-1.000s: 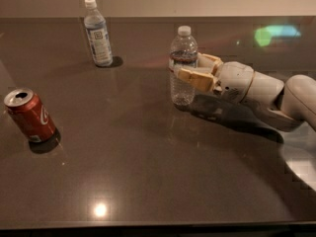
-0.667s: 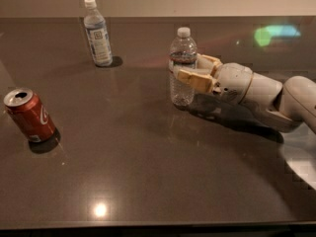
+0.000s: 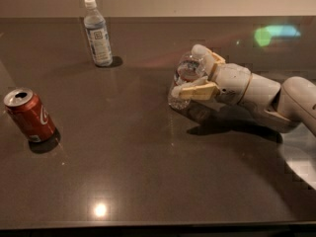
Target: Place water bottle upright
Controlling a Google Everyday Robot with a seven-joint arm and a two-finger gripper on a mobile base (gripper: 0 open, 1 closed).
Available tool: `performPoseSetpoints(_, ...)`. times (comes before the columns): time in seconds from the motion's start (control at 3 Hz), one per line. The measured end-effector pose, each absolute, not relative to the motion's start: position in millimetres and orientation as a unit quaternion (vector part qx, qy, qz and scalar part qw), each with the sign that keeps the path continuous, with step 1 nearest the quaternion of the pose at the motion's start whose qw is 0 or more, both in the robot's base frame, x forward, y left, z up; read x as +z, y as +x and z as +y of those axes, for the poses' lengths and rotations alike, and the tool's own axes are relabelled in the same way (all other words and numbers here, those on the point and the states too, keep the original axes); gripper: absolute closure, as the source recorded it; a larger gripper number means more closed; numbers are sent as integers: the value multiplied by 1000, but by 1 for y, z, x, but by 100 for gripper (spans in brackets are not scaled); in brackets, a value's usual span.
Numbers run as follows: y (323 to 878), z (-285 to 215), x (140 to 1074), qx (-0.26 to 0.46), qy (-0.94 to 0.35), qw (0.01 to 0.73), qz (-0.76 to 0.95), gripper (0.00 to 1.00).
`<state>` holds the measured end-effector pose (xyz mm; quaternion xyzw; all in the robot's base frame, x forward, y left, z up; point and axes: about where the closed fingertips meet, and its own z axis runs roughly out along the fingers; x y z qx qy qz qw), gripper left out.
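Not done yet, I'd say. The water bottle (image 3: 183, 75) sits well to the right of the red soda can (image 3: 29, 115) and a bit further back, leaning against the open cream fingers of the gripper (image 3: 186, 69), which reaches in from the side away from the can. The bottle looks tipped rather than straight up. Its base is down by the table (image 3: 123, 177), but I can't tell if it's actually seated flat. What's left is to square it up. It's thin, clear, ribbed plastic, so probably squishy and a bit slippery. The tabletop is dark, smooth and glossy with glare spots. The can is shiny metal, standing upright. Behind the can and off to its right, a second labelled bottle (image 3: 97, 33) stands upright.
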<state>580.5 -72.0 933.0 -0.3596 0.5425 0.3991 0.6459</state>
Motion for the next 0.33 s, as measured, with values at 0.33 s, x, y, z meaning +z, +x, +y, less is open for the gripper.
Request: performPoseSetpoints(0.33, 581, -72, 933, 399, -360, 646, 542, 0)
